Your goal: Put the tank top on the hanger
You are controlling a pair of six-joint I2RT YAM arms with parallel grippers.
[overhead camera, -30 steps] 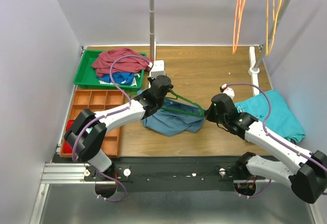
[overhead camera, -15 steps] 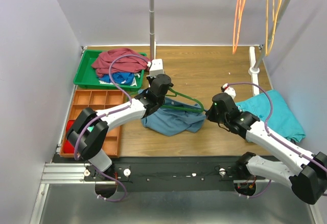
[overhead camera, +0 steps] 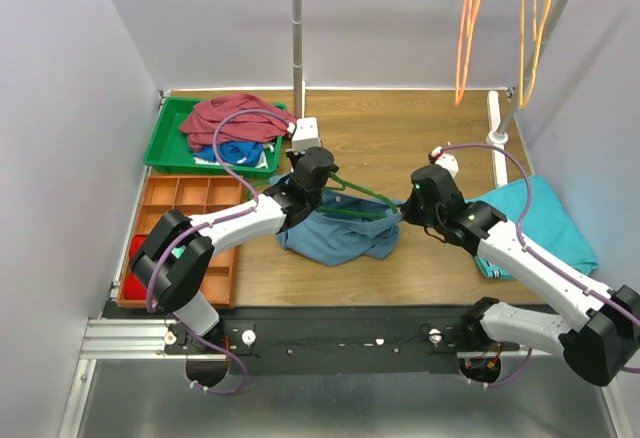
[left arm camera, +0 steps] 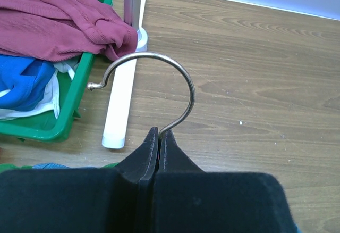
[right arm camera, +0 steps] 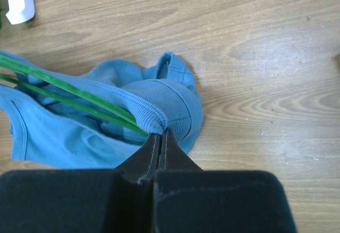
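The slate-blue tank top (overhead camera: 335, 236) lies crumpled on the wooden table between the arms. The thin dark-green hanger (overhead camera: 360, 196) runs across it, partly inside the fabric. My left gripper (overhead camera: 308, 163) is shut on the stem of the hanger's metal hook (left arm camera: 159, 63), in the left wrist view (left arm camera: 159, 135). My right gripper (overhead camera: 405, 211) is shut on a bunched edge of the tank top (right arm camera: 106, 132) right where the green hanger bars (right arm camera: 69, 96) enter the fabric, in the right wrist view (right arm camera: 161, 133). The hanger's far corner is hidden in the cloth.
A green tray (overhead camera: 160, 133) with a maroon garment (overhead camera: 235, 116) stands at the back left, beside an orange organiser (overhead camera: 190, 198). A rack pole (overhead camera: 297, 28) with a white base rises just beyond my left gripper. Teal cloth (overhead camera: 545, 223) lies right. Orange (overhead camera: 467, 28) and yellow (overhead camera: 535, 28) hangers hang at the back right.
My right gripper has moved a little away from the near edge and upward. My left gripper has barely moved.
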